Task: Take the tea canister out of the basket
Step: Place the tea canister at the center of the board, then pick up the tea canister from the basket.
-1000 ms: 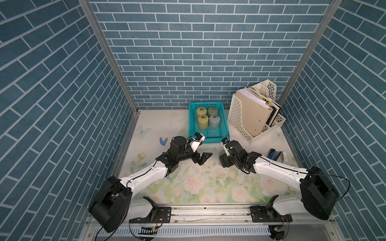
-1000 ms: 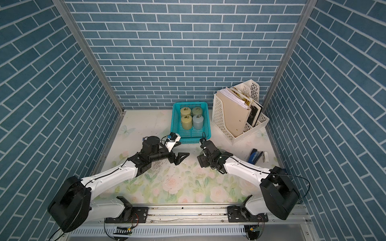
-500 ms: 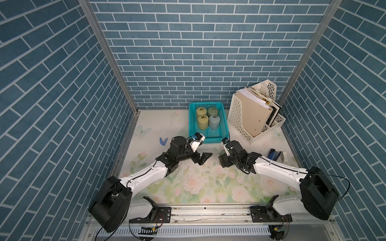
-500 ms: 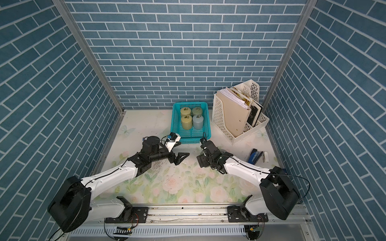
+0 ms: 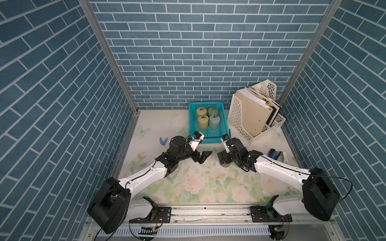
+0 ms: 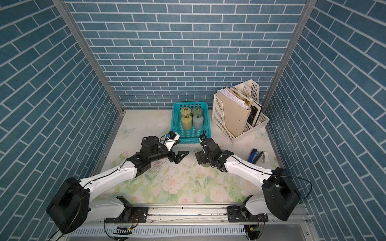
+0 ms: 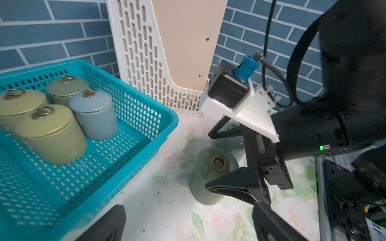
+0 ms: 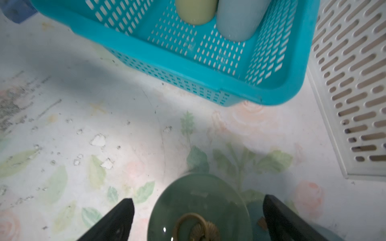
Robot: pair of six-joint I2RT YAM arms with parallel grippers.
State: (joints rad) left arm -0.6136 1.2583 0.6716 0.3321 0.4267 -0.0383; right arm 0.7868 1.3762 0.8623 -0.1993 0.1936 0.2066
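Sitting upright on the floral mat, just in front of the basket and outside it, is the green tea canister; right gripper straddles it, jaws wide, gaps both sides, gripping nothing; left gripper hangs released nearby; four other canisters stand inside the basket; file holder just beside it.

Left of frame: teal basket holding four upright lidded canisters; upper centre, behind it: cream file holder; lower centre, outside the basket on the floral table: green tea canister, upright, between the spread jaws of the right gripper; bottom edge: left gripper, jaws wide apart.
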